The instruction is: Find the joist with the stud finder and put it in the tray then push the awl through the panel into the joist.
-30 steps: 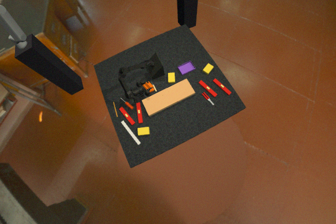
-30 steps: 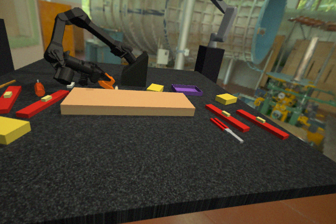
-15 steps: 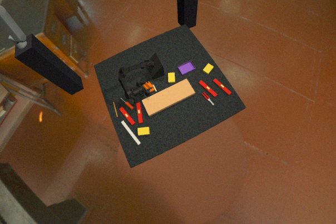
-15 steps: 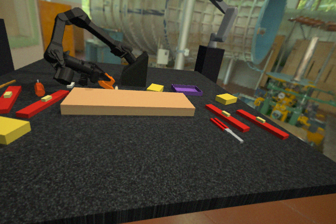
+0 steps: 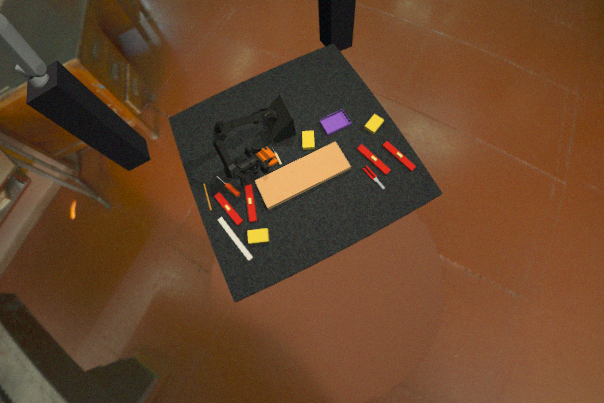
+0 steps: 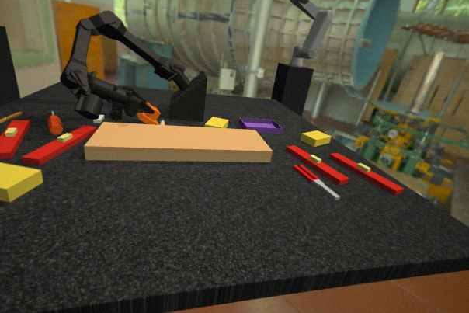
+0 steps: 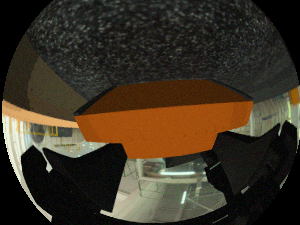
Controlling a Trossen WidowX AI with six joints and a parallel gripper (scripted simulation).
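My gripper (image 5: 265,157) (image 6: 147,112) (image 7: 170,136) is low behind the left end of the floor panel, pointing back toward the arm's base. It is shut on the orange stud finder (image 5: 266,153) (image 6: 150,117) (image 7: 165,126), which fills the space between the black fingers and is clear of the panel. The tan floor panel (image 5: 307,176) (image 6: 175,140) lies flat; the joist is hidden. The awl (image 5: 231,189) (image 6: 55,124), with its orange-red handle, lies on the mat left of the panel. The purple tray (image 5: 335,122) (image 6: 261,126) stands behind the panel's right half.
Red levels (image 5: 228,209) (image 5: 251,204) lie at the left; others (image 5: 370,155) (image 5: 406,161) lie at the right beside red-handled pliers (image 5: 375,179) (image 6: 316,182). Yellow blocks (image 5: 308,140) (image 5: 374,123) (image 5: 258,236) flank the panel. A white strip (image 5: 235,239) is front left; a pale stick (image 5: 278,156) is near the gripper.
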